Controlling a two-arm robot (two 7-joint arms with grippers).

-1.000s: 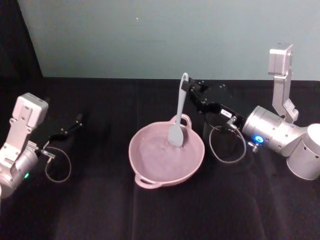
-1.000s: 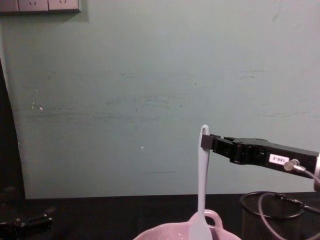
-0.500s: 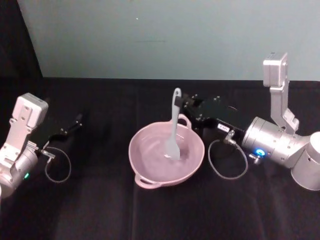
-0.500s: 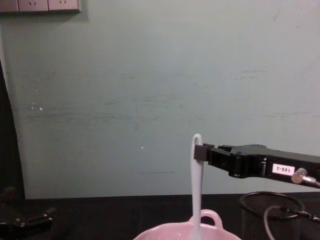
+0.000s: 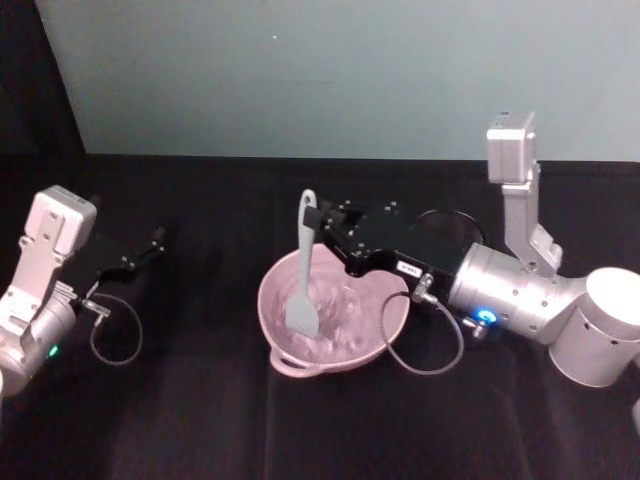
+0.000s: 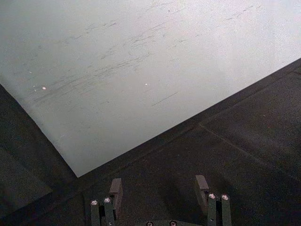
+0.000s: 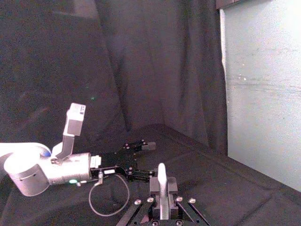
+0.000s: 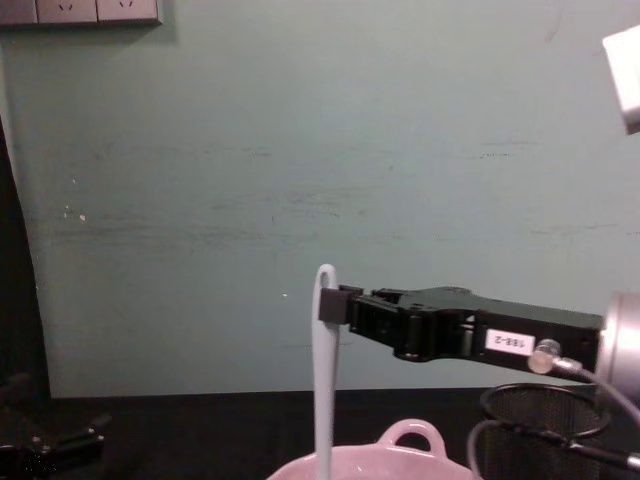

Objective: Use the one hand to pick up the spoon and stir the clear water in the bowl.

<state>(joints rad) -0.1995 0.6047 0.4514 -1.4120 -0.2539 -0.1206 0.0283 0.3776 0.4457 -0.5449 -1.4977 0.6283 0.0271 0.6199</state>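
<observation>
**A:** Where is your spoon [image 5: 303,288]?

**B:** It stands almost upright, with its flat head down inside the pink bowl [image 5: 290,366], toward the bowl's left side. Your right claw [image 5: 318,221] is clenched on the handle just under the hole. The claw reaches in from the right, above the bowl.

**A:** What crowds you there?

**B:** A black mesh cup [image 8: 543,412] sits just right of the bowl, under the claw's long body. The grey cable [image 5: 424,341] hangs in a loop beside the bowl's right rim. The bowl's small loop handle [image 8: 409,435] is on the far rim.

**A:** And your other arm?

**B:** Your left claw [image 5: 148,246] is parked above the black counter [image 5: 200,410], well apart from the bowl. Its fingers [image 6: 115,187] are spread, with nothing between them.
</observation>
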